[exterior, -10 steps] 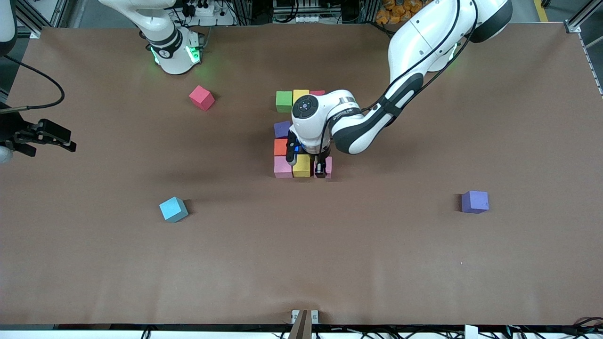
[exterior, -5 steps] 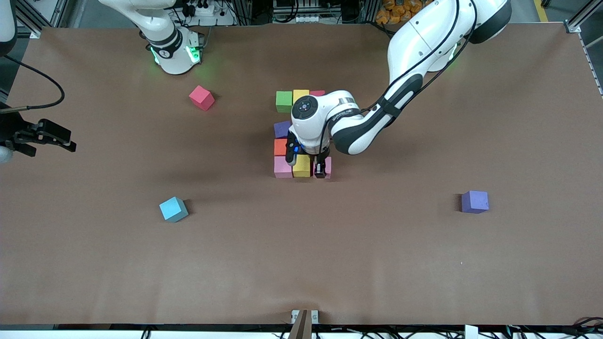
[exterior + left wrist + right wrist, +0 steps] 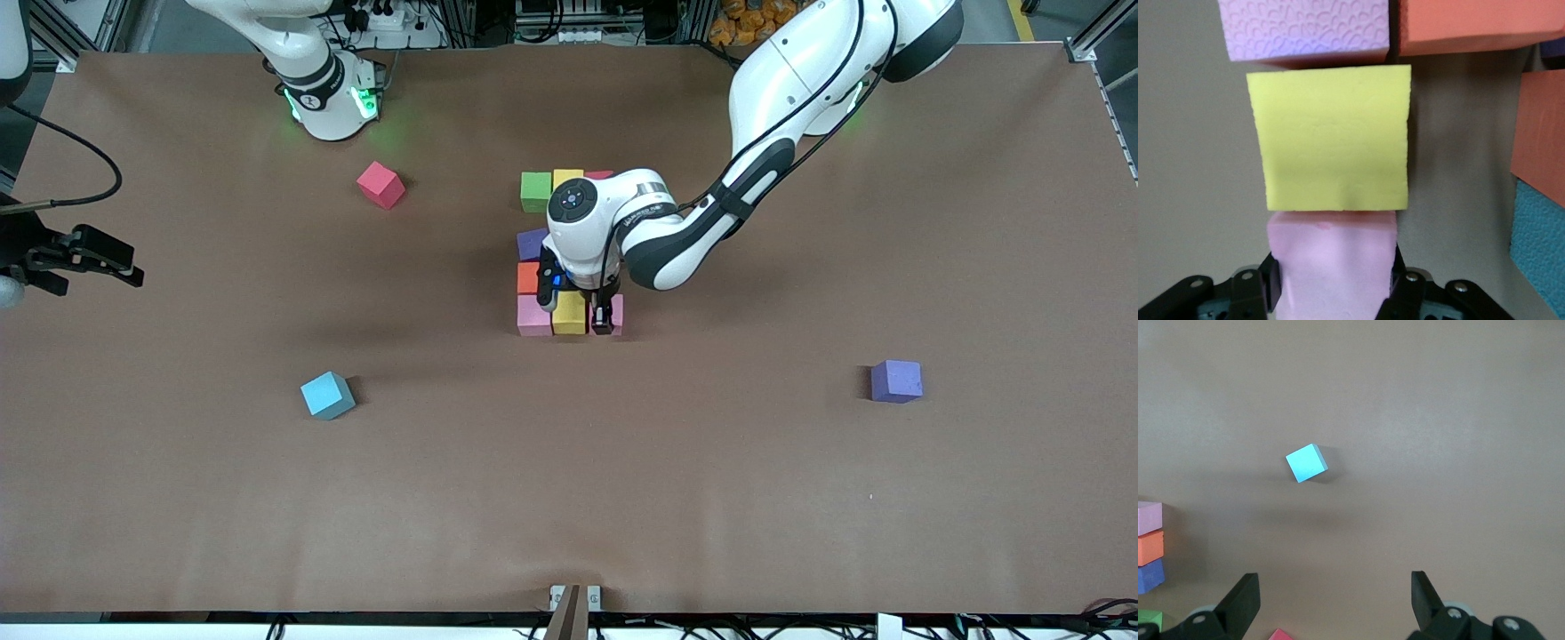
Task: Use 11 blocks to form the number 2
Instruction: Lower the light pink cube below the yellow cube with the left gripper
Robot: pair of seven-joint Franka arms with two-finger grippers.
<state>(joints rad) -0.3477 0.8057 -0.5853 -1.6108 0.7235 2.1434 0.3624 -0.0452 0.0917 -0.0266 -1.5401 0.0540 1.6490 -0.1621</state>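
Observation:
A cluster of blocks sits mid-table: green (image 3: 535,191), yellow (image 3: 567,180) and red (image 3: 601,175) in the row farthest from the front camera, then purple (image 3: 531,242) and orange (image 3: 528,277). The nearest row holds pink (image 3: 533,316) and yellow (image 3: 569,314). My left gripper (image 3: 605,318) is shut on a pink block (image 3: 617,311) at that row's end, toward the left arm's end of the table. In the left wrist view this pink block (image 3: 1331,263) sits between the fingers (image 3: 1271,287) and butts against the yellow block (image 3: 1331,140). My arm hides the cluster's middle. My right gripper (image 3: 1335,597) waits open and empty, high over the table.
Three loose blocks lie apart from the cluster. A red one (image 3: 380,184) is near the right arm's base. A cyan one (image 3: 327,396) is nearer the front camera, also seen from the right wrist (image 3: 1306,463). A purple one (image 3: 896,380) is toward the left arm's end.
My left gripper has edged the pink block very slightly toward the yellow one. The right arm has not moved.

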